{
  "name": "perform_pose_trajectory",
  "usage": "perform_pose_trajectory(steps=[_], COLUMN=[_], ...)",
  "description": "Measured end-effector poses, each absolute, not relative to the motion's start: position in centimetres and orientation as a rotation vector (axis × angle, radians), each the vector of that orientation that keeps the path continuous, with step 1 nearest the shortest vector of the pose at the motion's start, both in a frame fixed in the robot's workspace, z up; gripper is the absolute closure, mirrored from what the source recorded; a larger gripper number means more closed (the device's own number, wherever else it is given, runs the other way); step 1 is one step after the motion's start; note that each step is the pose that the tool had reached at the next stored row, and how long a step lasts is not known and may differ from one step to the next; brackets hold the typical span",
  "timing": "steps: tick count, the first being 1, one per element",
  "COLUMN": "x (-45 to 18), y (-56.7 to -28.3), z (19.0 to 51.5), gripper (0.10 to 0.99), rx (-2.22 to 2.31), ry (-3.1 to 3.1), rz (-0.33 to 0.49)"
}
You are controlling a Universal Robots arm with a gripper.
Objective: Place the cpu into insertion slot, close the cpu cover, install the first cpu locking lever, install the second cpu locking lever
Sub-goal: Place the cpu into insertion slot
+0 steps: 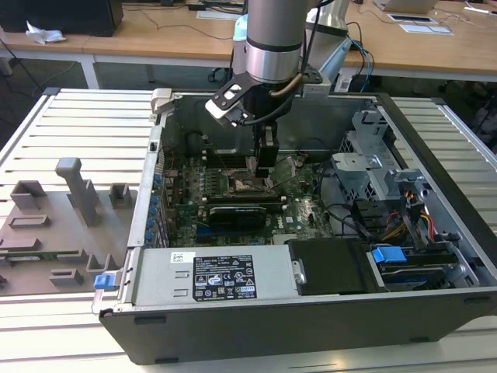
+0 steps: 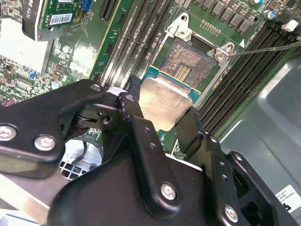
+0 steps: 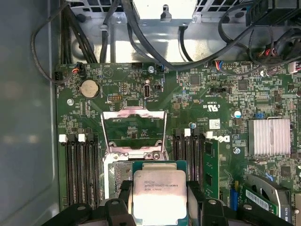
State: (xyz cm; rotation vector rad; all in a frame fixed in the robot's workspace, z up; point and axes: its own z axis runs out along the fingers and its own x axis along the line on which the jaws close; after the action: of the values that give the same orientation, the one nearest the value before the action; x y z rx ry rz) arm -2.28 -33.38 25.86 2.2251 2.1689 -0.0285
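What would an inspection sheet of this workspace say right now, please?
Surface: green motherboard in open computer case, on slatted table.
Job's things: cpu held partly over bare insertion slot; cpu cover raised open.
Clutter: grey fixtures on table.
End effector: shut on cpu.
Cables: black bundle at board's edge.
Surroundings: wooden desks.

Wooden desks (image 1: pixel 155 35) stand behind a slatted metal table (image 1: pixel 78 124).
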Motion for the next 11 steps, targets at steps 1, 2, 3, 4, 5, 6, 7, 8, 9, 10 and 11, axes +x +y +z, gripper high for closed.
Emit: perform_pose_trajectory(steps=[1, 2, 3, 4, 5, 6, 7, 8, 9, 10, 11], x=[-2.28, -2.28, -2.27, -2.29, -2.33, -2.4, -2.48, -2.64, -2.71, -2.74, -2.75], y=[-33.38, -33.38, -33.37, -33.37, -33.37, -33.38, -33.38, -33.38, -33.38, -33.37, -33.38], z=[25.85, 25.85, 25.84, 25.82, 25.8, 25.76, 25.74, 25.69, 25.66, 25.64, 25.61], gripper=[0.545, 0.545, 0.545, 0.545, 0.545, 0.545, 0.545, 0.545, 0.545, 0.545, 0.545], rx=[2.225, 2.225, 2.225, 2.225, 2.225, 2.225, 2.225, 2.224, 2.22, 2.212, 2.199], ry=[2.169, 2.169, 2.169, 2.168, 2.168, 2.168, 2.168, 2.169, 2.173, 2.181, 2.193], rz=[-0.028, -0.029, -0.029, -0.029, -0.029, -0.03, -0.03, -0.03, -0.029, -0.03, -0.03])
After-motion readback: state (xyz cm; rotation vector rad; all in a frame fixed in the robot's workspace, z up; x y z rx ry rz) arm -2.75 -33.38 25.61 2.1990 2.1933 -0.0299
